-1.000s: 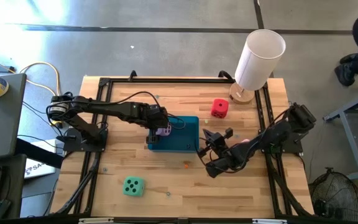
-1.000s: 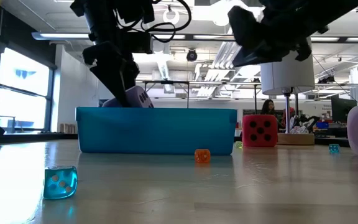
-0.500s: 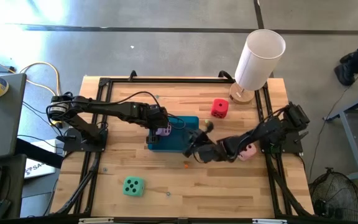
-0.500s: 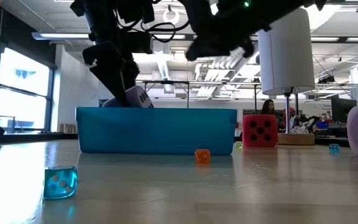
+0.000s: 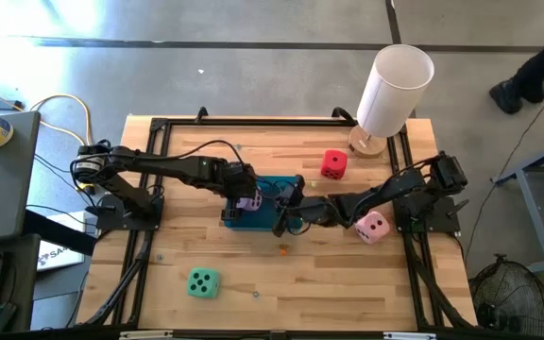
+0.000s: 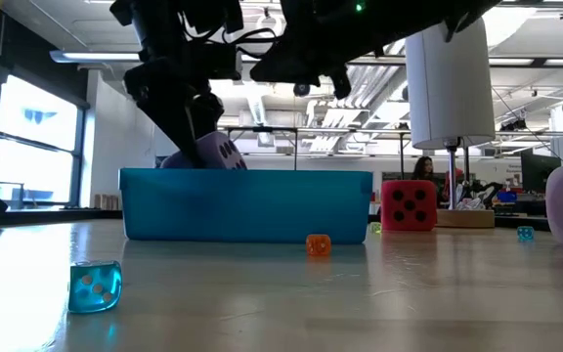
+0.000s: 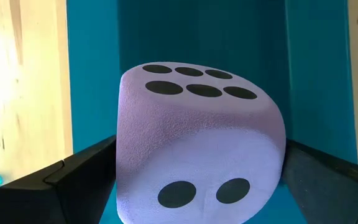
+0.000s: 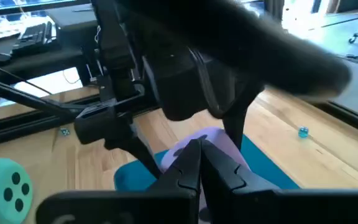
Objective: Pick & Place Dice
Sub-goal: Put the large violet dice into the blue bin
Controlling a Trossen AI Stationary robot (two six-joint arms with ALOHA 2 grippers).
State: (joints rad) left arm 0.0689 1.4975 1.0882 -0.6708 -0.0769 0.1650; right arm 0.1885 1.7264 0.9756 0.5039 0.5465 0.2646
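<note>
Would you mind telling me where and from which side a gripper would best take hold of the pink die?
Probably by two opposite side faces, coming straight down from above. The pink die sits alone on bare table, nothing touching it, a face with several pips up, turned slightly askew to the table edge, so the fingers should be turned to match its flat sides.

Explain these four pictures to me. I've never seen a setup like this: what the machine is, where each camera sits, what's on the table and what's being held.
It is a robot with two dark arms, each ending in a two-finger gripper, at a wooden table. One camera looks down from above, one sits at tabletop height, and one rides on each wrist.

The left gripper holds the lilac die over the teal tray; its wrist camera shows the fingers pressed on both sides. The right gripper reaches over the tray, holding nothing, its fingers shut.

On the table lie a red die, a pink die and a green die, plus a white cylinder and a few tiny dice.
</note>
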